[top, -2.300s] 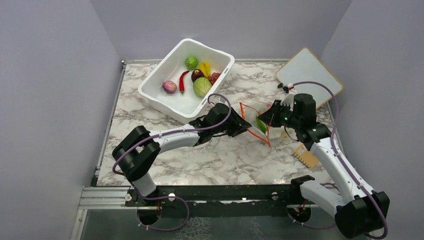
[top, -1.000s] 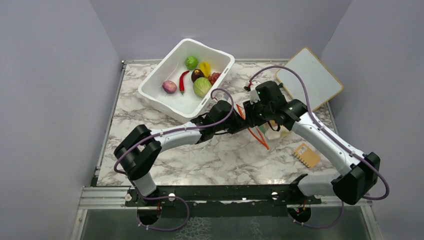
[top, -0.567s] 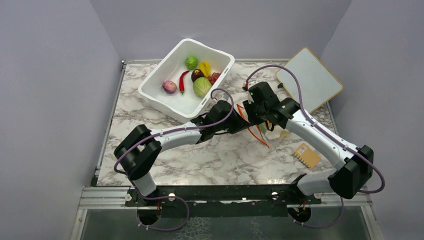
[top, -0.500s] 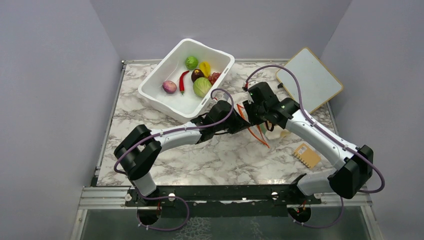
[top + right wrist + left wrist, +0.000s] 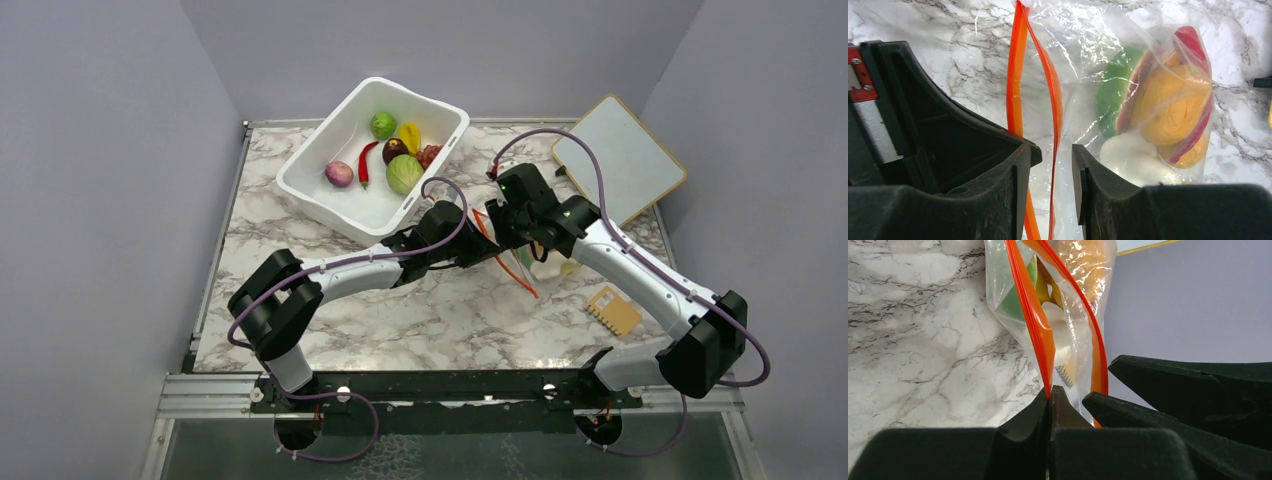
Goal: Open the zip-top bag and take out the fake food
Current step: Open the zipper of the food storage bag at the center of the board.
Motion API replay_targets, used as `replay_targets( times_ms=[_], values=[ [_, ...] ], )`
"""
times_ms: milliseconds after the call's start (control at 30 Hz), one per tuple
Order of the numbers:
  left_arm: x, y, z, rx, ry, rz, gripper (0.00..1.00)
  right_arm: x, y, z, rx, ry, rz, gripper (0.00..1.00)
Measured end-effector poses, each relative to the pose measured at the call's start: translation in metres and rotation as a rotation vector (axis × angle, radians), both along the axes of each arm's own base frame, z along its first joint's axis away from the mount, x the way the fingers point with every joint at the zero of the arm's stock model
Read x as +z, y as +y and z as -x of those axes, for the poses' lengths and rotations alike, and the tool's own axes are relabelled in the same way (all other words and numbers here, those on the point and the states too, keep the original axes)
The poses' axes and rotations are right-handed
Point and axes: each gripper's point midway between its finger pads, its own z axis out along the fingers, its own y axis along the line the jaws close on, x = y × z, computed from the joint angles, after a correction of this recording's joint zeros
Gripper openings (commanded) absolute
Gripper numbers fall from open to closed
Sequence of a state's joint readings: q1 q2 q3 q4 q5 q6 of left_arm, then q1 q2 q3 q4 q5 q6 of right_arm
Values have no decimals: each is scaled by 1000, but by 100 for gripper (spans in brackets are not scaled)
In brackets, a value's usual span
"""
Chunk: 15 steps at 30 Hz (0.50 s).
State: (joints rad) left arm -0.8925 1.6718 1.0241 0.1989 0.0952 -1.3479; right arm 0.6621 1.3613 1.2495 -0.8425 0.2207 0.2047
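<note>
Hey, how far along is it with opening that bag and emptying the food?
Done: the left claw is shut on one lip of the zip-top bag, whose mouth looks partly parted. In hand: the right claw stands open around the other orange lip. Left: pulling it wide; the fake food is inside.

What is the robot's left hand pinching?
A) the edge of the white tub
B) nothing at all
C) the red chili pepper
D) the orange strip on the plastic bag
D: in the left wrist view, the left gripper is shut on one orange zip strip at the mouth of the zip-top bag.
</note>
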Motion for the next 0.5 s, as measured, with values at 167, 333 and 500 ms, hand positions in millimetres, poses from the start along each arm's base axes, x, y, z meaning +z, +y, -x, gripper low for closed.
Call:
replay_targets(
  times_ms=[167,333,500],
  values=[
    [0,0,0,0,-1,0,0,-10,-2,3,-9,20,10,16],
    [1,1,1,-1,0,-2,0,-14,-8,-2,-51,11,37,1],
    [1,12,5,-31,-8,-46,0,-10,-20,-11,-107,-41,90,1]
  ],
)
